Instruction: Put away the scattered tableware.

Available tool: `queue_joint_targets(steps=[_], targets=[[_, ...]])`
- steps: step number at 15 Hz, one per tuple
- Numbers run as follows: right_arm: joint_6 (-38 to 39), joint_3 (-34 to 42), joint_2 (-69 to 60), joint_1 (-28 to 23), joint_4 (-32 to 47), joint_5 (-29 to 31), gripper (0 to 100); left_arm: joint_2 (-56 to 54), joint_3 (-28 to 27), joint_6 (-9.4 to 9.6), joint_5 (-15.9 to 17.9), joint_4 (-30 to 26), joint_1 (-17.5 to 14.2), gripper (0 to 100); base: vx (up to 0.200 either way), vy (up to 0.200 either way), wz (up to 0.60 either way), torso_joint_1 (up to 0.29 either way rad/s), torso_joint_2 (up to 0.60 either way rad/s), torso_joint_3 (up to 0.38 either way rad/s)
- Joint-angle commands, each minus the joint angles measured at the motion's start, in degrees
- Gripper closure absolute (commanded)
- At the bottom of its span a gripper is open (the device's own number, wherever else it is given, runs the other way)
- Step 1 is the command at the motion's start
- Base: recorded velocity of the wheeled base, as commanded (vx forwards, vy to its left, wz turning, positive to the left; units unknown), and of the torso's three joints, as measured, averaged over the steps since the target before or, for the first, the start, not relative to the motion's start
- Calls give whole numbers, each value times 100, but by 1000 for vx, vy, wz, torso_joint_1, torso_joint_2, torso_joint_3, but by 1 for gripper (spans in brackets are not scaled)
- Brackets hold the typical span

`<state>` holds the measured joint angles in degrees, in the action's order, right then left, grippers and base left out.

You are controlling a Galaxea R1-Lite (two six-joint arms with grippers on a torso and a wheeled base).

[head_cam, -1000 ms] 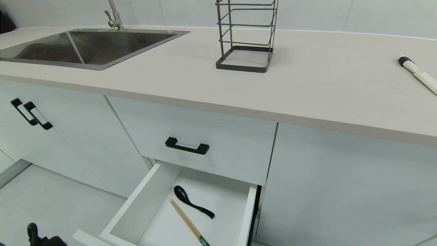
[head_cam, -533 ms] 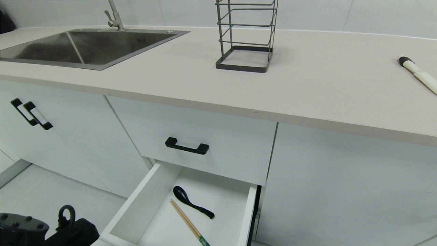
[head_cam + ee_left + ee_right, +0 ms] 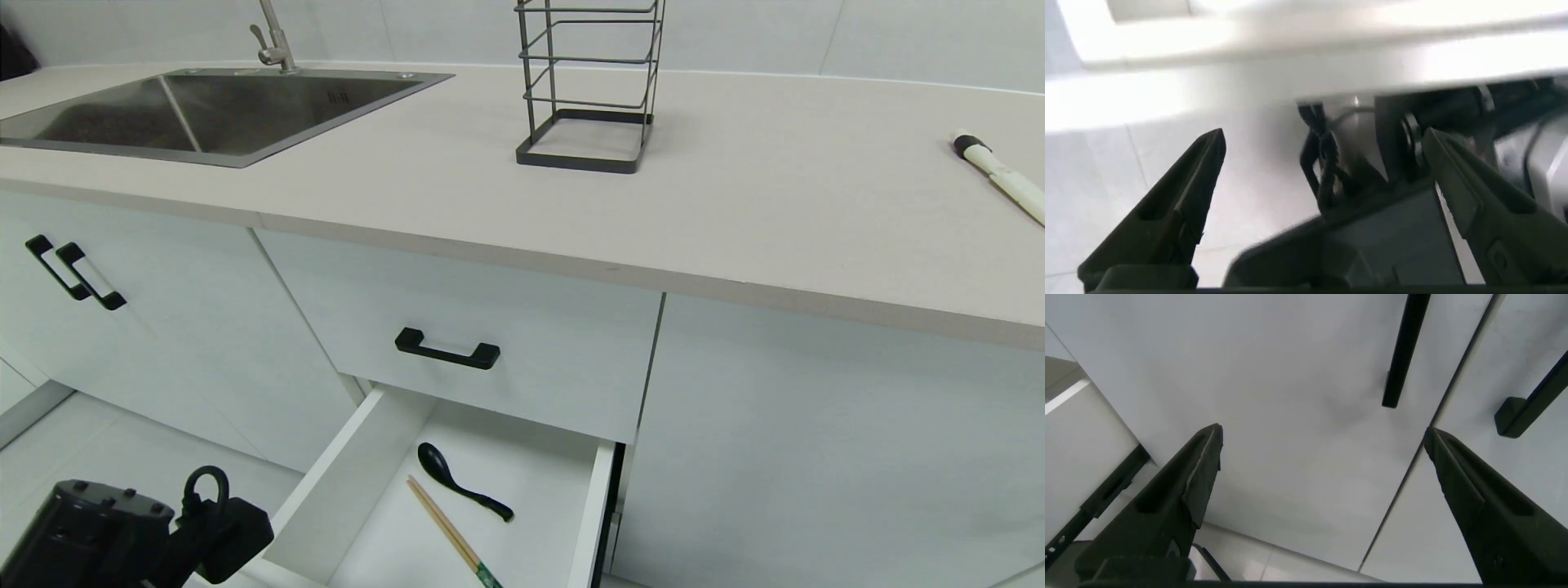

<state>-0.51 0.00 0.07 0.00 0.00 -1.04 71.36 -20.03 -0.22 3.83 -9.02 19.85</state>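
A black spoon [image 3: 461, 486] and a pair of wooden chopsticks [image 3: 451, 535] lie side by side in the open lower drawer [image 3: 343, 482], in the head view. My left arm [image 3: 122, 535] is low at the drawer's front left corner, outside it. In the left wrist view my left gripper [image 3: 1323, 139] is open and holds nothing, with a blurred pale edge [image 3: 1290, 57] beyond it. My right gripper [image 3: 1323, 434] is open too, empty, facing white cabinet fronts with black handles [image 3: 1404, 351].
Above the open drawer is a shut drawer with a black handle [image 3: 446, 349]. On the counter stand a black wire rack [image 3: 588, 90] and, far right, a white-handled tool [image 3: 1000, 175]. A steel sink [image 3: 204, 110] is at the back left. Two door handles [image 3: 73, 273] are at left.
My left arm has come further into the head view at the bottom left and moved right, closer to the drawer's front corner. The spoon and chopsticks lie as before.
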Motion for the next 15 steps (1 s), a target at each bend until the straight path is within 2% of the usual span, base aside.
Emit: queue_joint_targets(steps=[1,15], targets=[[-2,0,1,0,0,-2,0,220,-10,-4,-5,76,2,0,0,0,0,0,0,0],[-2,0,-7,0,0,-2,0,862,-1,-4,30,1473,72,0,0,0,0,0,0,0]])
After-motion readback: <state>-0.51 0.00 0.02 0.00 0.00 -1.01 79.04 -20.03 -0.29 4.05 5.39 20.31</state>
